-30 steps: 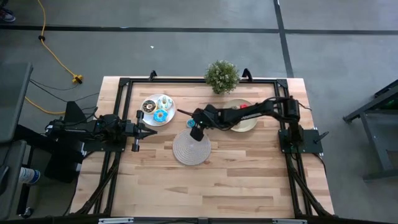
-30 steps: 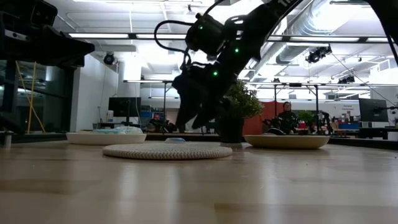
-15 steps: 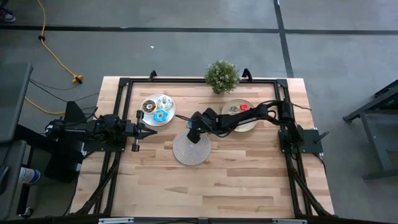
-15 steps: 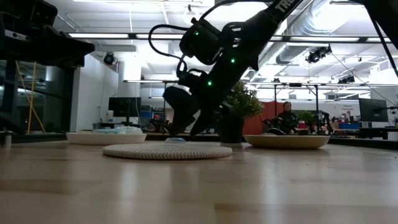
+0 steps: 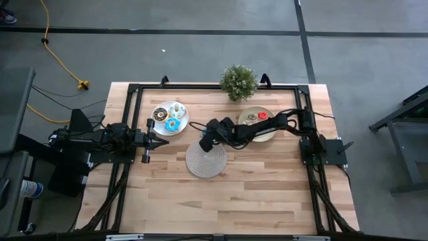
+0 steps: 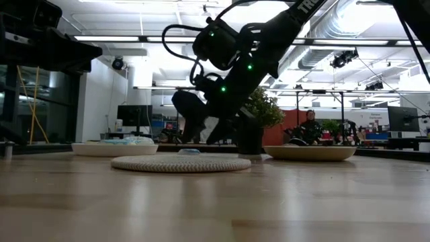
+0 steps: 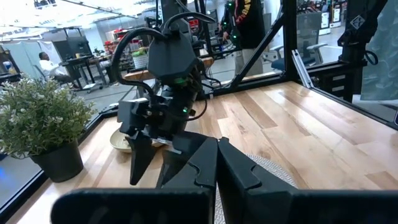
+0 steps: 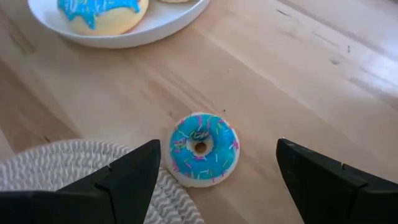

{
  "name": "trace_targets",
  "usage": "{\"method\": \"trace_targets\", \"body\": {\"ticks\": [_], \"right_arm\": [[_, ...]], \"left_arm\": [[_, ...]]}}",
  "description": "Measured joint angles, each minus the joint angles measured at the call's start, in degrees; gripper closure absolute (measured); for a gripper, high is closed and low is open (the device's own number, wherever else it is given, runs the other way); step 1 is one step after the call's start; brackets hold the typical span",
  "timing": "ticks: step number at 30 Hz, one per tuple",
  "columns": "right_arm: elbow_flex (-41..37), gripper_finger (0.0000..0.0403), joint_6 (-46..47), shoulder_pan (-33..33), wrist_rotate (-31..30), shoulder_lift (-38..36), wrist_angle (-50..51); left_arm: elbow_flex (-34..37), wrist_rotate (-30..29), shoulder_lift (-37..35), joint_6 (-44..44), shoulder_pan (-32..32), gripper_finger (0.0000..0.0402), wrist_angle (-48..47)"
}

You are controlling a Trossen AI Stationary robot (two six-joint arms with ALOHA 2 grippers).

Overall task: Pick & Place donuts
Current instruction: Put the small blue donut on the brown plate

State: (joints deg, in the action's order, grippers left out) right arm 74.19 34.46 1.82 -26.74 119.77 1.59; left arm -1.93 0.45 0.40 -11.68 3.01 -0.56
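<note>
The right gripper point(image 5: 202, 142) hovers at the centre of the high view, over the upper edge of the woven mat point(image 5: 206, 159); its fingers point(image 8: 127, 180) stand wide apart and hold nothing. Between them, in the right wrist view, lies a blue-iced donut point(image 8: 201, 148) with coloured sprinkles — flat on the wooden table point(image 8: 323, 74), touching the mat's edge and partly resting on it. A second blue-iced donut point(image 8: 102, 14) sits on the white plate point(image 8: 163, 23) at the upper left of that view. In the high view this plate point(image 5: 170, 118) lies left of centre and carries several donuts, while the cream-yellow plate point(image 5: 257, 124), right of centre, carries a red donut point(image 5: 262, 115) and a darker one. The left gripper point(image 5: 156, 142) waits at the left of the table, near the white plate — jaws closed, empty. A potted plant point(image 5: 239, 82) stands at the table's upper edge.
</note>
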Motion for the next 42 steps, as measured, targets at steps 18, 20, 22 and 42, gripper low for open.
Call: {"method": "trace_targets", "body": {"ticks": [18, 20, 22, 42], "right_arm": [[0.48, 0.0090, 6.26, -0.64, 4.79, 0.01, 0.70], [2.55, 0.0090, 6.30, -0.13, 6.65, 0.02, 3.27], [5.95, 0.0090, 6.46, 0.66, 8.46, 0.02, 8.91], [35.33, 0.0090, 3.26, 4.79, 19.33, 11.66, 45.72]], "left_arm": [[-0.01, 0.00, 0.00, 0.00, 0.01, 0.0401, 0.00], [0.00, 0.00, 0.00, 0.00, 0.02, 0.0401, 0.00], [0.00, 0.00, 0.00, 0.00, 0.00, 0.0401, 0.00], [-0.02, 0.02, 0.00, 0.00, 0.02, 0.0401, 0.09]]}}
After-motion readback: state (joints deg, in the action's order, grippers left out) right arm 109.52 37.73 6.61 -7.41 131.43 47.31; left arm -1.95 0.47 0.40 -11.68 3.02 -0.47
